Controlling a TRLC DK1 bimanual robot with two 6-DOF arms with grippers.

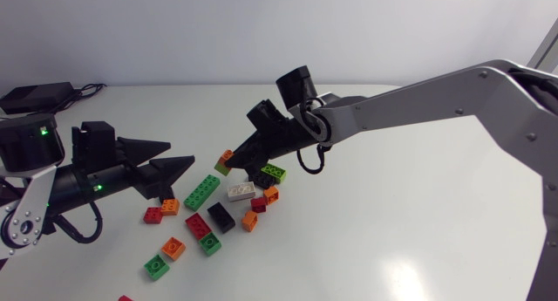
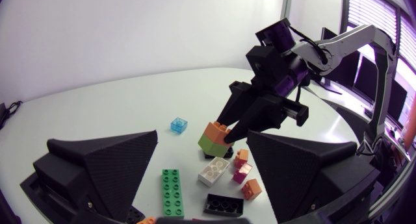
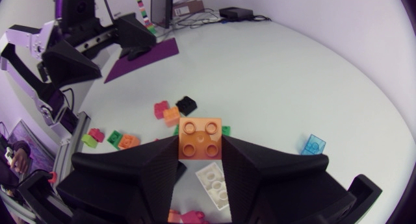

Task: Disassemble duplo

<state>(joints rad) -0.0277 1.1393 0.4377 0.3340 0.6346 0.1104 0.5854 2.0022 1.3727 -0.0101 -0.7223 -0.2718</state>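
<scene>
Loose bricks (image 1: 221, 216) litter the lower centre, yet mid-frame the right gripper (image 1: 234, 157) is clamped on an unsplit orange-green stack (image 2: 215, 138), with the left gripper (image 1: 181, 153) spread apart at left.

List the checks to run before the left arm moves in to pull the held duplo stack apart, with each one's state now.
1. Grip: right gripper shut on the stack, fingers pressing the orange brick from two sides: ok.
2. Work left: orange brick seated on the green brick: ok.
3. Receiver: left gripper open, fingers wide apart: ok.
4. Alignment: stack ahead of the left gripper, in line with its gap: ok.
5. Access: green brick free to grasp: cannot tell, the right gripper's fingers hide part of it.
6. Clearance: stack lifted off the white brick under it: ok.
</scene>
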